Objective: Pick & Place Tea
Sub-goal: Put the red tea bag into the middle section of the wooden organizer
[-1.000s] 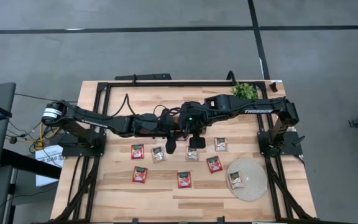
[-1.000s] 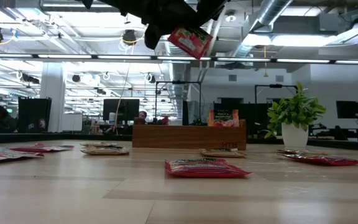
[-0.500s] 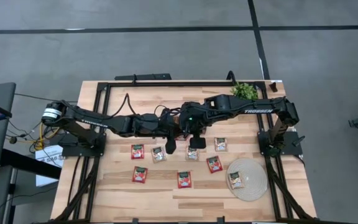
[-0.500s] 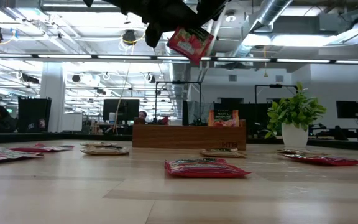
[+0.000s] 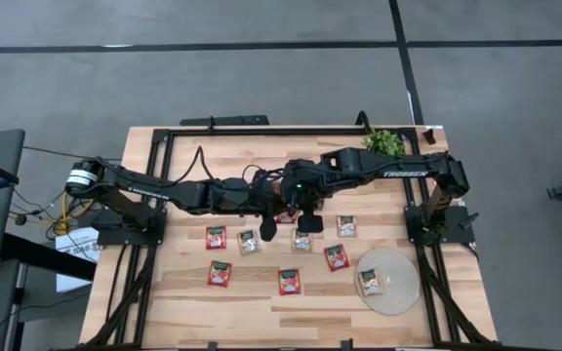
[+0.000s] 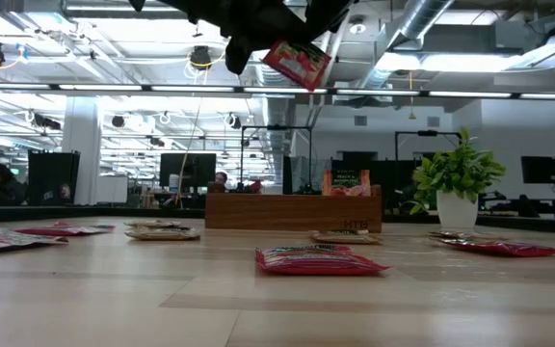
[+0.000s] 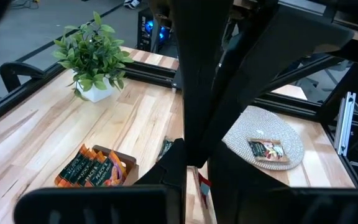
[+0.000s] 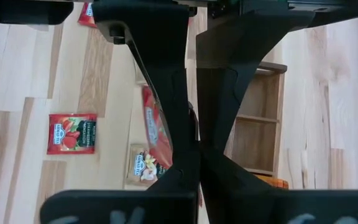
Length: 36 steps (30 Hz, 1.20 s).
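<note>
2 grippers meet high above table (image 5: 183, 292): right fingers (image 8: 166, 124) and left fingers (image 7: 194, 93) both clamp red sachet (image 6: 297, 64).

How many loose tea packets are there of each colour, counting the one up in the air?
Red sachets lying on the table: 4
Beige sachets: 4 (one on the round mat)
Red sachet held aloft: 1
Total: 9

We have two long black arms made of thin jointed parts. Our right arm (image 5: 398, 174) has white letters on its side and a small green light. Black cables loop along our left arm (image 5: 154, 190), ending in a round silver part.
</note>
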Tool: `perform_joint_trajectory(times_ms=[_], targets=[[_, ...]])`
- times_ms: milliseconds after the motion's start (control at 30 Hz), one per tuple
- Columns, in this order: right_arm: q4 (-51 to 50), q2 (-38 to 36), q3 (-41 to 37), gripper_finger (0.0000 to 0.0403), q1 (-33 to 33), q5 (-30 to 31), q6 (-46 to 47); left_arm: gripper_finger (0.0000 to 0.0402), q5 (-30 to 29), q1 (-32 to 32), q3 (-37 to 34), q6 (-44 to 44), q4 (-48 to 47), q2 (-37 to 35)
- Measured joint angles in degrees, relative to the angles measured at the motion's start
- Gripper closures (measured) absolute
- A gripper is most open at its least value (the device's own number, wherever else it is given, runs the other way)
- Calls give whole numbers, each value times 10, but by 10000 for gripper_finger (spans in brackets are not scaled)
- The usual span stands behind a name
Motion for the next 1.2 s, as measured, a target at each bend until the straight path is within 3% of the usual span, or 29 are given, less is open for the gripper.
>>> perform_joint_trajectory(times_ms=[233,467,600,767,1033,1200], targets=[[-2,0,0,399,-2,-2,-5,372,0,0,0,0,-16,0],[-7,0,0,366,-3,-13,-5,372,0,0,0,0,-27,0],[-32,0,0,379,-3,-7,-18,400,-1,0,-2,-7,-52,0],[-67,-2,15,387,-7,-10,-21,397,-14,0,-2,-6,-76,1],[-91,-1,14,345,-18,-13,-16,399,-52,0,-2,11,-71,1],[-137,-3,14,339,-18,-13,-15,400,-59,29,-2,20,-64,3]])
